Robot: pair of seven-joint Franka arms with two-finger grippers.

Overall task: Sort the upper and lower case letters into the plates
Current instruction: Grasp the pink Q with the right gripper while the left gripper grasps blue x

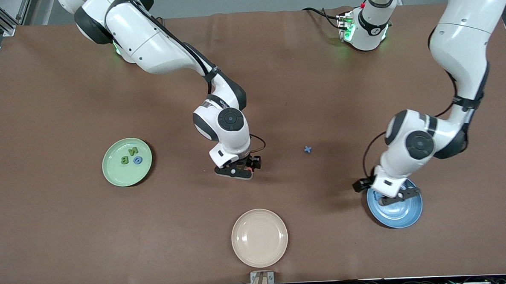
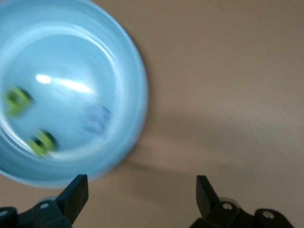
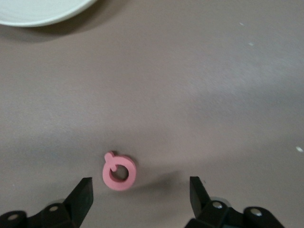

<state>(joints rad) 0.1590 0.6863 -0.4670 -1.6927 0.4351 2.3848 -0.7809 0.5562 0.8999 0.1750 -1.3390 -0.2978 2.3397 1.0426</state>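
The mint green plate (image 1: 114, 173) toward the right arm's end holds two green letters, N (image 1: 132, 151) and B (image 1: 125, 160), and a blue o (image 1: 137, 160). The blue plate (image 1: 413, 215) toward the left arm's end holds two green letters (image 2: 16, 100) (image 2: 42, 141) and a blurred blue one (image 2: 95, 118). My left gripper (image 1: 398, 197) (image 2: 142, 194) is open and empty over that plate's edge. My right gripper (image 1: 236, 171) (image 3: 141, 197) is open just above the table, with the pink Q (image 3: 118, 172) lying flat close to one finger (image 3: 81, 195). A blue x (image 1: 307, 149) lies on the table between the two grippers.
A beige plate (image 1: 259, 237) sits near the table's front edge, nearer to the front camera than my right gripper. A pale plate's rim (image 3: 42, 12) shows in the right wrist view. The table is covered in brown paper.
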